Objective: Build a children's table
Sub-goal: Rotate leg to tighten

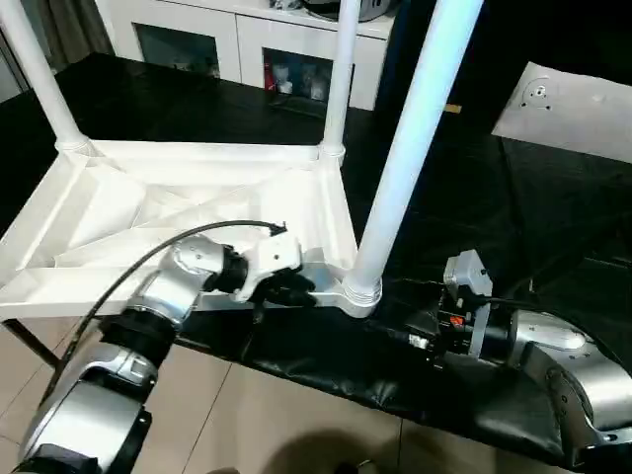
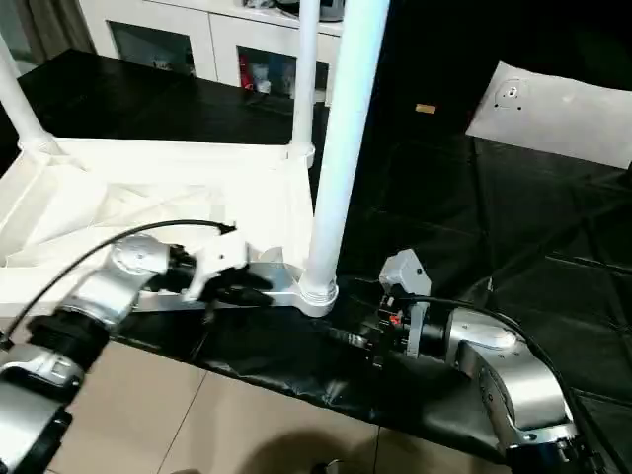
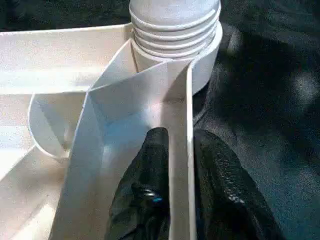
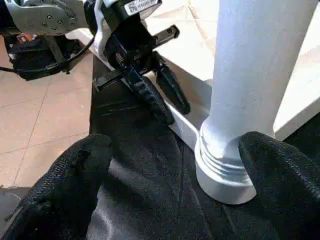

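The white tabletop [image 1: 148,202] lies upside down on black cloth, ribbed underside up. Three white legs stand in its corner sockets: two at the far corners [image 1: 39,69] [image 1: 341,79] and a thick near leg [image 1: 410,148] in the near right socket [image 1: 360,291]. My left gripper [image 3: 180,150] is shut on the tabletop's near rim wall [image 3: 179,105], just left of that socket, one finger [image 3: 145,195] inside and one outside. My right gripper [image 4: 177,145] is open, level with the near leg's ringed base [image 4: 225,165], its fingers spread wide and apart from it.
A flat white sheet [image 1: 573,109] with a small round mark lies at the back right on the black cloth [image 1: 474,197]. White cabinets [image 1: 247,39] stand behind. The cloth's front edge drops to a tiled floor [image 1: 276,415] just below my grippers.
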